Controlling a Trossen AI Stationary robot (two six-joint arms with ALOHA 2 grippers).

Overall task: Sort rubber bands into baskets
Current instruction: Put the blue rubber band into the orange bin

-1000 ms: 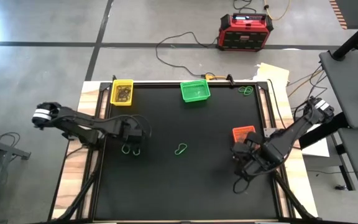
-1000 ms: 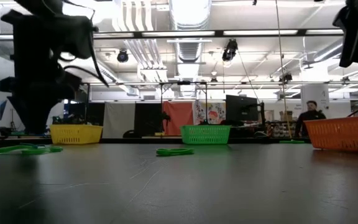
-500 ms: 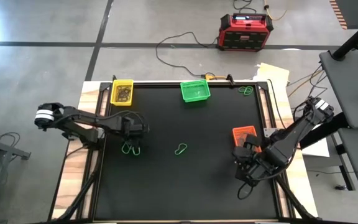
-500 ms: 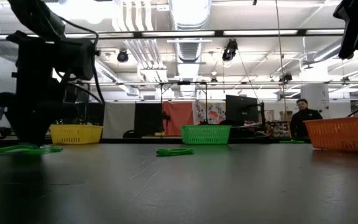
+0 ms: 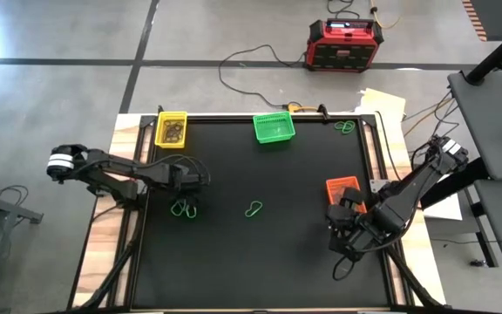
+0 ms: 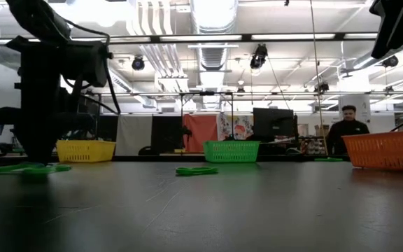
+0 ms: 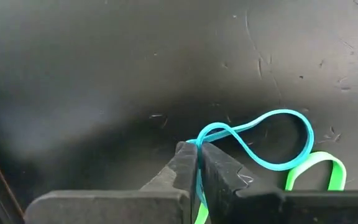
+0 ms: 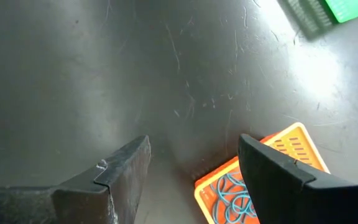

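The teal band [image 7: 272, 140] lies at nine o'clock on the table [image 5: 260, 253], pinched in my left gripper [image 7: 197, 163]. A green band [image 7: 319, 174] touches it and could lift too. My right gripper [image 8: 191, 162] is open by the orange basket [image 8: 272, 180].

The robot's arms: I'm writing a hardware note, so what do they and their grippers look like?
Both arms are dark, slim and jointed. The left arm has a white band at its outer end and a black cable looping beside it. The right arm also has a white band near its outer end. The left gripper and right gripper have flat, matte dark-grey, wedge-shaped fingers with no markings visible.
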